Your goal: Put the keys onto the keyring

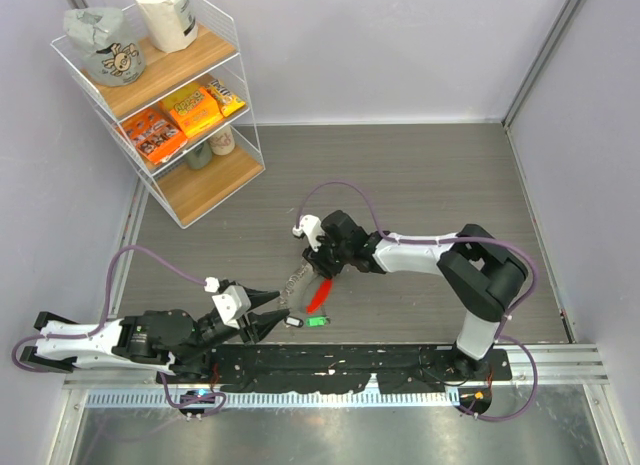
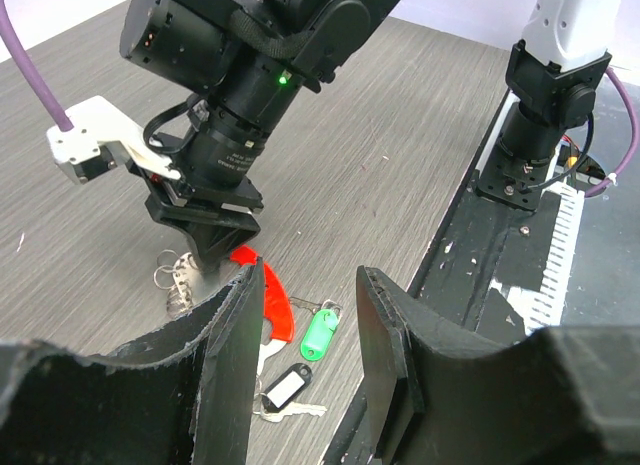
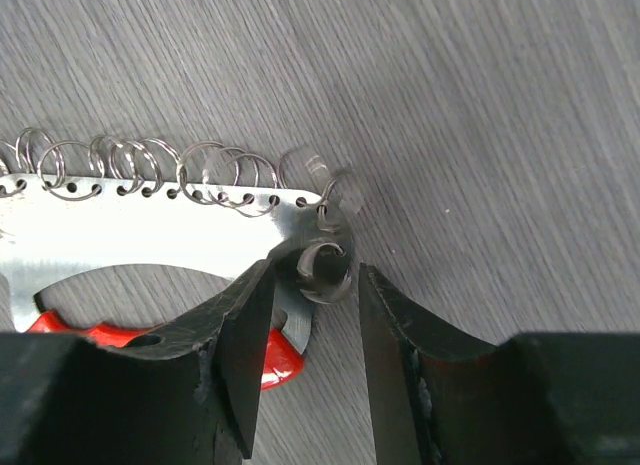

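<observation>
First, at the near edge, the left arm is held well above the surface (image 1: 420, 175), and the left end effector (image 1: 273, 317) is released, with its two fingers (image 2: 232, 355) standing well apart and holding nothing. Just ahead of these fingers the black key (image 2: 283, 388) is resting flat on the surface. The green key (image 2: 320, 332) is lying just beside it, a little further away. Both keys are apart from the ring.

Behind the keys the keyring (image 3: 150, 220) is lying on the surface. It is showing a flat silvery plate with a row of small wire loops along one edge and a red arc (image 2: 273, 303) on the side toward the keys.

The right end effector (image 3: 313, 273) is pointing down on the far end of the keyring. Its jaws are standing narrowly on both sides of a small round metal knob at the plate's edge. I cannot tell whether they are really pressing on it.

Far away, in the back left corner, a wire rack (image 1: 205, 180) with wooden shelves is carrying snack packets (image 1: 180, 120).
</observation>
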Controlling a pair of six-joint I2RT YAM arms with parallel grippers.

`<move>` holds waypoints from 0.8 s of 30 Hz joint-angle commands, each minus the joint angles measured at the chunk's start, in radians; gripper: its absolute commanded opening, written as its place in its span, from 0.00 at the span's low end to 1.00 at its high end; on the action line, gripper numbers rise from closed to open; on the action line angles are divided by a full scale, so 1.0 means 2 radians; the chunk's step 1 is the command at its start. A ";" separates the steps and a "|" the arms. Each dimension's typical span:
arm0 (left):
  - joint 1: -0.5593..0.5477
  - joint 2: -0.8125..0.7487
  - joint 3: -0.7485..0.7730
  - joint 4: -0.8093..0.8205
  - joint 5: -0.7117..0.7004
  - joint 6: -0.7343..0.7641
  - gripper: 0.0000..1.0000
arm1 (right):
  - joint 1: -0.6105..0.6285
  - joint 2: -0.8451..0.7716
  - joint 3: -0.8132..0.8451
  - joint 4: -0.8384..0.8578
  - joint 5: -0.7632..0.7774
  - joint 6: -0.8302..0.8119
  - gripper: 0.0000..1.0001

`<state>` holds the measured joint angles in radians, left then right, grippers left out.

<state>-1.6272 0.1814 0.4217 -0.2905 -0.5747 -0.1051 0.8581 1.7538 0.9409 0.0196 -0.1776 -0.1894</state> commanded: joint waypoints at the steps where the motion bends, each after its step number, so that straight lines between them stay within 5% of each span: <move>1: 0.003 0.005 0.007 0.007 -0.003 -0.003 0.47 | 0.001 0.012 0.016 0.006 0.000 -0.007 0.45; 11: 0.002 0.009 0.010 0.008 -0.004 -0.001 0.47 | -0.006 0.024 0.014 0.005 -0.005 0.007 0.35; 18: 0.002 0.011 0.008 0.011 -0.003 -0.006 0.47 | -0.010 0.009 0.004 0.000 -0.009 0.013 0.06; 24: 0.002 0.017 0.010 0.013 0.001 -0.009 0.47 | -0.010 -0.028 -0.012 -0.004 0.005 0.023 0.06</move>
<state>-1.6272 0.1989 0.4217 -0.2924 -0.5747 -0.1055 0.8421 1.7687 0.9432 0.0425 -0.1921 -0.1654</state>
